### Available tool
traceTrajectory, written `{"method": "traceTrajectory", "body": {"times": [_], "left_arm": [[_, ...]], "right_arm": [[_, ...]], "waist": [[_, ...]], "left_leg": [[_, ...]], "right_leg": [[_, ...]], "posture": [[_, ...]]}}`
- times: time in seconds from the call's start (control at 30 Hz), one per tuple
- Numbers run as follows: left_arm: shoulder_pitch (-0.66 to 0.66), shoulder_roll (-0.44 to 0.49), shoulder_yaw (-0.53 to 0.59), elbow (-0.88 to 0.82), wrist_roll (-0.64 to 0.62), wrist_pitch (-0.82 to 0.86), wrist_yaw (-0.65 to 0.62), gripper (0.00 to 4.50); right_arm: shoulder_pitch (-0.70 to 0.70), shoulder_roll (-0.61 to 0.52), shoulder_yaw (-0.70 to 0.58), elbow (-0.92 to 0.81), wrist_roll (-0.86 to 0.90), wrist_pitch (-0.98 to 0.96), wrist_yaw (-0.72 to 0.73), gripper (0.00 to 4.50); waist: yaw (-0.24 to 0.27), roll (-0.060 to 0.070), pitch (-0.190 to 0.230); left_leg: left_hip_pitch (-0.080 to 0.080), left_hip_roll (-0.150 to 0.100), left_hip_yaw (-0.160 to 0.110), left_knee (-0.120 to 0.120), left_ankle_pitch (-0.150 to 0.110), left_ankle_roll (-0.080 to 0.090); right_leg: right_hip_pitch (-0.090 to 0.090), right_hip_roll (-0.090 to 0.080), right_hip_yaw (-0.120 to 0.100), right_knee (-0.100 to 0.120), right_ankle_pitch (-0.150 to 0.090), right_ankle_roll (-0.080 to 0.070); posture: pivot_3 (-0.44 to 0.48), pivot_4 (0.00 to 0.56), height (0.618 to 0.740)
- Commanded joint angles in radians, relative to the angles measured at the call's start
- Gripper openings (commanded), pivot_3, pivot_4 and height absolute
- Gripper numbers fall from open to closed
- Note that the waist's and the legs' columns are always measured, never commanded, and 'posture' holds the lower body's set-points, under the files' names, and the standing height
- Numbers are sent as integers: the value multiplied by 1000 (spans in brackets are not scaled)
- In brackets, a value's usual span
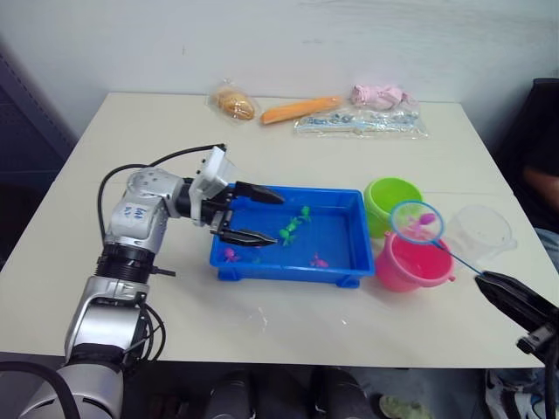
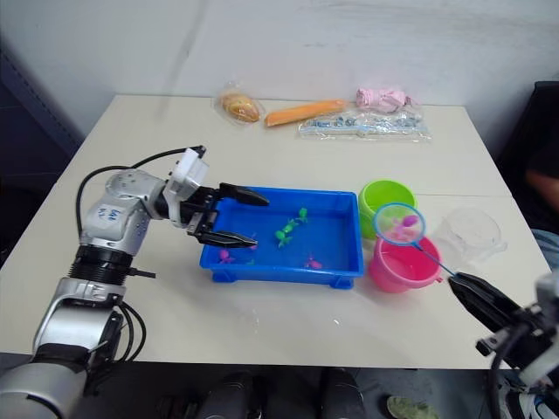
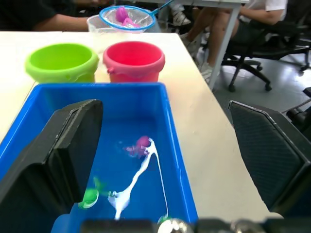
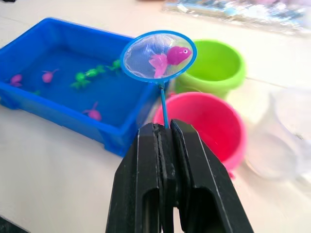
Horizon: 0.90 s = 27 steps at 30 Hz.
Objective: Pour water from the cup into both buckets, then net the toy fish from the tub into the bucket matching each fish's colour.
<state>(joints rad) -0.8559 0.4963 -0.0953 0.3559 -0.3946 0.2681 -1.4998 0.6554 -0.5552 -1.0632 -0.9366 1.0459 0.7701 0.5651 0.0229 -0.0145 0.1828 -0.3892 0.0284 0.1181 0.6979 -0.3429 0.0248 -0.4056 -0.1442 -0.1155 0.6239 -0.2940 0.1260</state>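
The blue tub [image 1: 288, 273] sits mid-table and holds green toy fish [image 1: 288, 231] and pink ones [image 1: 230, 254]. My left gripper [image 1: 276, 218] hangs open over the tub's left end, holding nothing. To the right of the tub stand the lime green bucket [image 1: 390, 199] and, nearer me, the pink bucket [image 1: 406, 266]. The clear cup [image 1: 482, 231] stands upright to their right. My right gripper [image 4: 163, 128] is shut on the thin handle of a blue-rimmed net [image 4: 158, 53]. The net holds a pink fish [image 4: 176, 54] above the pink bucket's far rim.
Along the table's far edge lie a bagged bread roll [image 1: 234, 103], an orange carrot [image 1: 301, 109], a pink toy [image 1: 377, 94] and a clear bag of small parts [image 1: 362, 122]. A seated person's arm [image 1: 541, 179] shows past the table's right edge.
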Motion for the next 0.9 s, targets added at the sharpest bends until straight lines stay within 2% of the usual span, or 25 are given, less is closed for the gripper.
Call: {"method": "traceTrajectory", "body": {"times": [0.03, 0.23, 0.47, 0.9], "left_arm": [[-1, -7, 3, -47, -23, -1, -13, 4452], [36, -21, 3, -96, -30, 12, 10, 4452], [88, -11, 12, -164, -40, 39, 42, 4452], [125, 4, 22, -221, -55, 63, 84, 4452]], "right_arm": [[49, 39, 32, -2, -137, -136, 59, 0], [94, 89, 185, 134, -450, -396, 138, 0], [56, 98, 287, 309, -769, -740, 125, 0], [-34, 19, 326, 428, -1115, -1124, 40, 0]], "waist": [[-5, 0, 0], [-2, 1, 0], [-2, 1, 0], [-1, 1, -1]], "left_leg": [[0, 0, 0, 0, 0, 0], [2, 0, 2, 0, 0, 0], [2, 1, 2, 1, 0, 0], [3, 1, 3, 1, 0, -1]], "right_leg": [[0, 0, 1, 0, 0, 0], [0, 0, 4, 0, 0, 0], [-1, 0, 4, 1, 0, 0], [-1, 0, 5, 1, 0, -1]], "posture": [[0, 150, 740], [0, 150, 740], [0, 150, 740], [0, 150, 740]]}}
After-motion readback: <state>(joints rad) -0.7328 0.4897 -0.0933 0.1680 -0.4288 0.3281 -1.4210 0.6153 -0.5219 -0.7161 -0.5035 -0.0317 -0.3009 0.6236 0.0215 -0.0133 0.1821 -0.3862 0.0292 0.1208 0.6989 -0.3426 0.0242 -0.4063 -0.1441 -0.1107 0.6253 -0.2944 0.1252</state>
